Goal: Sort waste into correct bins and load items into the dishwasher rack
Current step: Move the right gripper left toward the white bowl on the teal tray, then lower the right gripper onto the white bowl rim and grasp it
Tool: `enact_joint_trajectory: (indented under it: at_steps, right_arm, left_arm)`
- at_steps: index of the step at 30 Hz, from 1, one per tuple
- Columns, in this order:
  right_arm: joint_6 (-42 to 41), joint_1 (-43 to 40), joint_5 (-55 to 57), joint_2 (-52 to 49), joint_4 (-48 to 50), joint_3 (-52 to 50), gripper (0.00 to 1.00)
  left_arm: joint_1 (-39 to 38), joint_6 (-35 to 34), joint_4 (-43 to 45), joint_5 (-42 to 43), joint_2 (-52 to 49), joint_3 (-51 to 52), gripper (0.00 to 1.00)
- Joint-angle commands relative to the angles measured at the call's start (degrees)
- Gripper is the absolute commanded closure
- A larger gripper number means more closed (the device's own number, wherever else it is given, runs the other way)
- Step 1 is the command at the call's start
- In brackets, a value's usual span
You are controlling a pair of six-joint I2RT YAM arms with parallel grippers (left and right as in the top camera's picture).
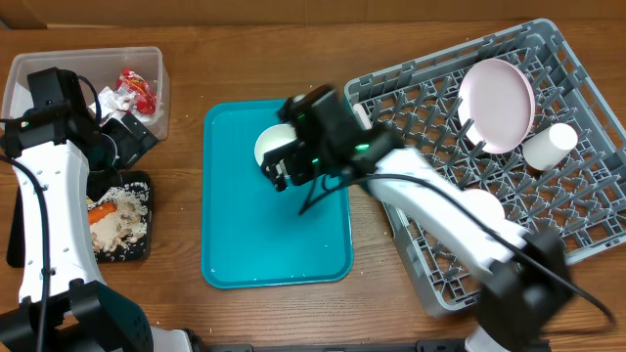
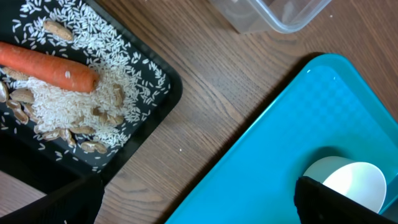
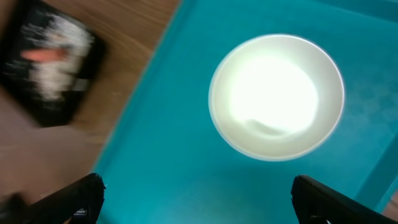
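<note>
At the far left the clear tub [image 1: 20,73] holds the red wrapper [image 1: 137,90] and crumpled tissue [image 1: 106,98]. Just below it the black tray [image 1: 142,240] carries the carrot [image 2: 46,65] on a bed of rice [image 2: 59,99] and nuts [image 2: 22,96]. The left claw [image 2: 199,183] hangs over the bare surface between this tray and the teal tray [image 1: 245,235], its fingers spread wide and gripping nothing.

Toward the middle, one small white bowl [image 3: 277,96] sits mouth up near the top edge of the teal tray. The right claw [image 3: 198,183] hovers just beside it with its fingers [image 3: 317,193] wide apart and empty. In the right wrist view the bowl lies ahead of the fingertips and a little to the right of the line between them, not between them. Being round, it has no long axis to line up with (only a rim to pinch). The right arm is plainly the nearer one, since the left claw sits off the tray's left edge.

At the right the dishwasher rack [image 1: 430,264] already holds the plate [image 1: 499,103], the cup [image 1: 550,145] and another bowl [image 1: 484,205]. The waste looks sorted, and this bowl seems to be the last dish in view outside the rack. Taking it would probably mean moving the claw forward and slightly right so that one finger drops inside the rim.
</note>
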State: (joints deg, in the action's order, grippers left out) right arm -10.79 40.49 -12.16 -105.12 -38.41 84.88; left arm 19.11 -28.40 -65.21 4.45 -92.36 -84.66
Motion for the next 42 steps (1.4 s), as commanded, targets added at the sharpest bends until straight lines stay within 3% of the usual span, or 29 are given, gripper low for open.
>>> enact_joint_trajectory:
  at_steps: [1,5,14,16,24,32,37,39,41,42]
  right_arm:
    - [5.9,2.9,7.5,-6.1,2.4,0.3,0.0]
    - [9.0,5.2,16.2,-10.1,4.1,0.3,0.01]
    - [10.9,5.1,16.6,-14.1,8.1,0.3,0.08]
    - [10.9,5.1,16.5,-14.5,8.2,0.3,0.14]
    - [10.6,5.2,15.5,-14.5,5.7,0.3,0.55]
    - [6.0,5.2,13.7,-14.4,-1.0,7.1,0.68]
    - [4.5,5.1,8.1,-14.4,-6.4,14.0,0.87]
    - [4.5,5.1,6.5,-14.4,-7.1,14.6,0.86]
    - [4.6,5.0,7.2,-14.4,-8.0,14.5,0.69]
    - [4.6,5.0,8.2,-14.5,-8.6,14.5,0.68]
  left_arm:
    - [-0.4,-0.3,-0.2,-0.2,0.5,-0.9,0.0]
    - [-0.4,-0.3,-0.1,-0.2,0.5,-0.9,0.0]
    - [-0.4,-0.3,-0.2,-0.2,0.5,-0.9,0.0]
    - [-0.4,-0.3,-0.1,-0.2,0.5,-0.9,0.0]
    - [-0.4,-0.3,-0.1,-0.2,0.5,-0.9,0.0]
    - [-0.4,-0.3,-0.2,-0.2,0.5,-0.9,0.0]
    - [-0.4,-0.3,-0.2,-0.2,0.5,-0.9,0.0]
    - [-0.4,-0.3,-0.2,-0.2,0.5,-0.9,0.0]
    - [-0.4,-0.3,-0.2,-0.2,0.5,-0.9,0.0]
    - [-0.4,-0.3,-0.1,-0.2,0.5,-0.9,0.0]
